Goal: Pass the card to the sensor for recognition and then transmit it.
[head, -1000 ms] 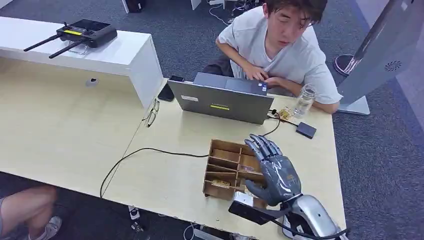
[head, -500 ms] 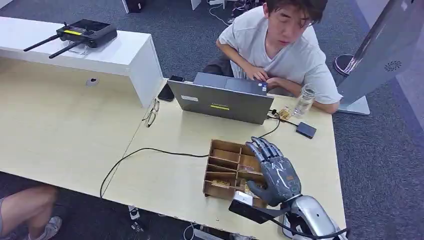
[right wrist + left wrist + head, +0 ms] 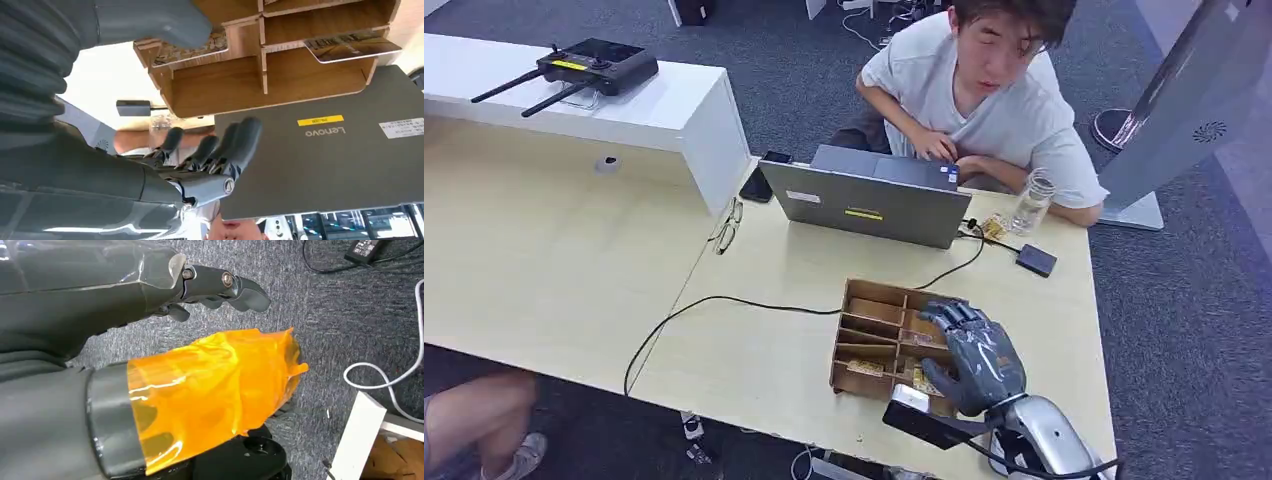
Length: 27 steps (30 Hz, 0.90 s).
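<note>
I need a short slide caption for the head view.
Right hand over the wooden card box, laptop behind.

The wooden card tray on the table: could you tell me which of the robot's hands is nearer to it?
Right. The right hand hovers over the wooden card tray; the left hand hangs over grey carpet beside a white cable.

Cards sit in my wooden box [image 3: 856,330] on the table — one with a patterned face [image 3: 865,367] lies flat in the near compartment. From my right wrist, another card [image 3: 350,47] leans in a slot, tilted, its printed face showing; a patterned one [image 3: 192,50] lies nearby.
</note>
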Tool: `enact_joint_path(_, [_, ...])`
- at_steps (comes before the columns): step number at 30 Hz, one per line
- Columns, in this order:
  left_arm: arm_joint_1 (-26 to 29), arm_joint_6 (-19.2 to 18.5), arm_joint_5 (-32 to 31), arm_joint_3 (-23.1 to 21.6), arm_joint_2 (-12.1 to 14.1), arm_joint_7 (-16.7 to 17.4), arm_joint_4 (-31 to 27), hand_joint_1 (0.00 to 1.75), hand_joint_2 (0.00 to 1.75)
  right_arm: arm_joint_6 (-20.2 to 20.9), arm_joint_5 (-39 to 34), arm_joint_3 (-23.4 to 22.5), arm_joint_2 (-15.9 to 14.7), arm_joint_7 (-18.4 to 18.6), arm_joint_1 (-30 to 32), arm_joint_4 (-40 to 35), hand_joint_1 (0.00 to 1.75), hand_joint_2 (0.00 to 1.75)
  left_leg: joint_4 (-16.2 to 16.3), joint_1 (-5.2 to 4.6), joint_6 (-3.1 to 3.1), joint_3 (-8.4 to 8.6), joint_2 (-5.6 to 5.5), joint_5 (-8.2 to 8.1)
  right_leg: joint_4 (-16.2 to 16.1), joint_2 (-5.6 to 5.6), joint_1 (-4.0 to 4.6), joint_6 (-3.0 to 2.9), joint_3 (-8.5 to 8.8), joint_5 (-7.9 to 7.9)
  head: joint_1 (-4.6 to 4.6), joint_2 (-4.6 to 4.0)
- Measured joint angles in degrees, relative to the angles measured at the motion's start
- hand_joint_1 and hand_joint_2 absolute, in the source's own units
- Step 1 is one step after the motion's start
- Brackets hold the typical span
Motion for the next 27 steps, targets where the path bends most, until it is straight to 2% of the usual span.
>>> enact_joint_path(2, [0.0, 0.0, 0.0, 0.0, 0.0, 0.0, 0.0, 0.0, 0.0, 0.0, 0.0, 0.0, 0.0, 0.0, 0.1, 0.2, 0.59, 1.75, 0.0, 0.0, 0.0, 0.0, 0.0, 0.0, 0.0, 0.0, 0.0, 0.0, 0.0, 0.0, 0.0, 0.0])
enact_joint_path(7, [0.0, 0.0, 0.0, 0.1, 0.0, 0.0, 0.0, 0.0, 0.0, 0.1, 0.1, 0.0, 0.0, 0.0, 0.2, 0.2, 0.45, 1.75, 0.0, 0.0, 0.0, 0.0, 0.0, 0.0, 0.0, 0.0, 0.0, 0.0, 0.0, 0.0, 0.0, 0.0])
enact_joint_path(9, [0.0, 0.0, 0.0, 0.1, 0.0, 0.0, 0.0, 0.0, 0.0, 0.2, 0.1, 0.0, 0.0, 0.0, 0.2, 0.3, 0.49, 1.75, 0.0, 0.0, 0.0, 0.0, 0.0, 0.0, 0.0, 0.0, 0.0, 0.0, 0.0, 0.0, 0.0, 0.0])
enact_joint_path(23, [0.0, -0.2, -0.4, 0.1, 0.0, 0.0, 0.0, 0.0, 0.0, 0.7, 0.2, -0.5, 0.0, 0.2, 0.2, 0.7, 0.44, 1.75, 0.0, 0.0, 0.0, -0.01, 0.0, 0.0, 0.0, 0.0, 0.0, 0.0, 0.0, 0.0, 0.0, 0.0])
enact_joint_path(27, [0.0, -0.2, -0.6, 0.1, 0.0, 0.0, 0.0, 0.0, 0.0, 0.9, 0.2, -0.9, 0.0, 0.5, 0.1, 1.0, 0.49, 1.75, 0.0, 0.0, 0.0, -0.01, 0.0, 0.0, 0.0, 0.0, 0.0, 0.0, 0.01, 0.0, 0.0, 0.0])
